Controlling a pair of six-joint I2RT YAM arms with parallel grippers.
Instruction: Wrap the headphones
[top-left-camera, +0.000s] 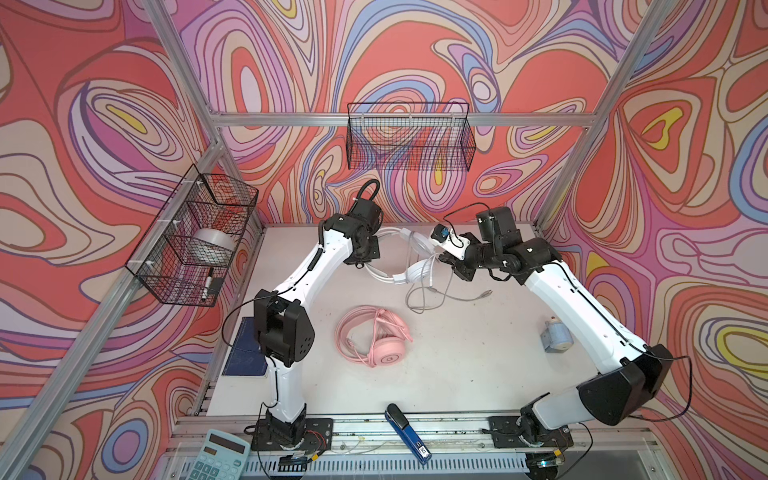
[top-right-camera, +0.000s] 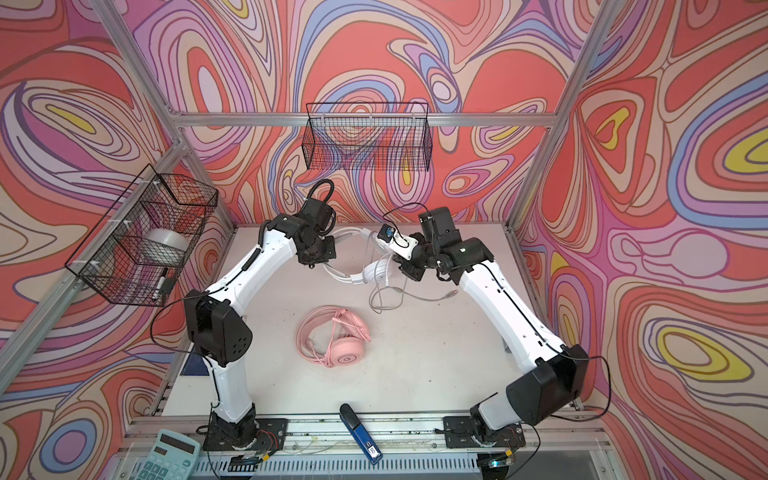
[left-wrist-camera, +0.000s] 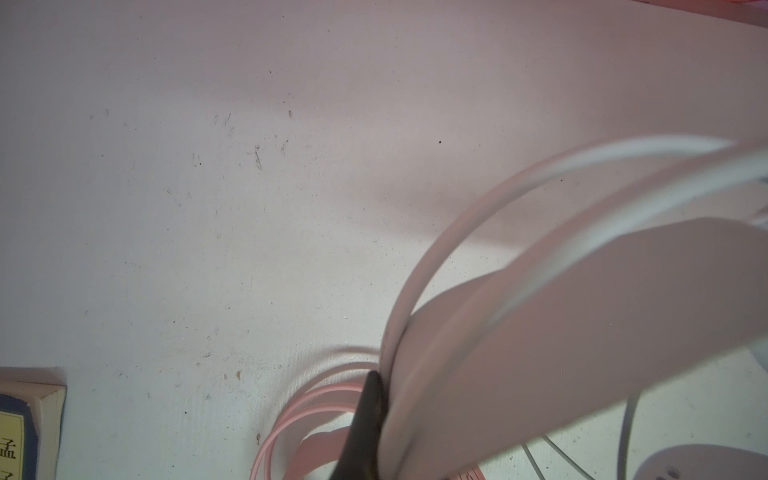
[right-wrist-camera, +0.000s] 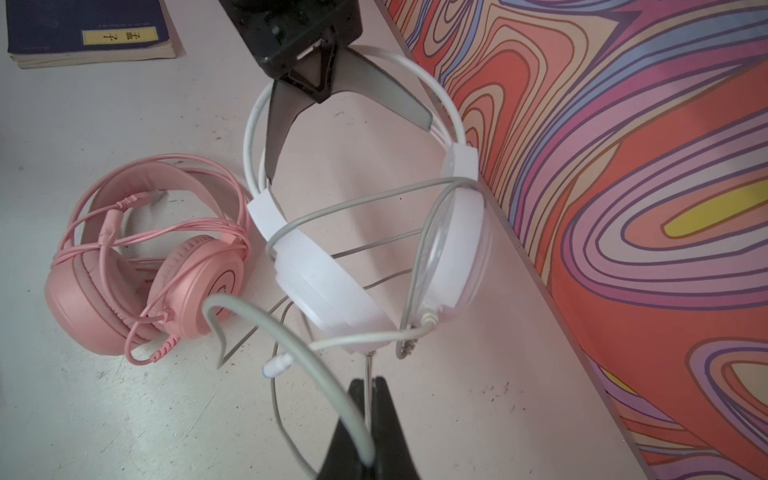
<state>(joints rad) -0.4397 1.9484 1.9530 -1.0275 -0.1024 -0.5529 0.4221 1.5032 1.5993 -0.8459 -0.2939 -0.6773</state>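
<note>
A: Where did the white headphones sit?

B: On the far side of the desk, between the two arms and near the back wall. They hung by the headband from the left gripper, which was clenched on the grey inner strap at the crown. The earcups pointed down. I could not tell whether they touched the desk.

A: And the right gripper?

B: It was clamped on the grey cable, near the lower earcup. One pass of that cable ran across both earcups. The rest lay in loose loops on the desk in both top views, with the plug end out toward the right arm.

A: What about the pink headphones?

B: They lay flat on the desk, mid-field, well apart from both grippers. The pink cable was strung over the band and earcups.

A: Anything else noted?

B: A dark blue book lay at the left edge beside the left arm. A blue stapler lay across the front rail. A calculator sat at the front left corner. A white bowl sat in the wire basket on the left wall.
</note>
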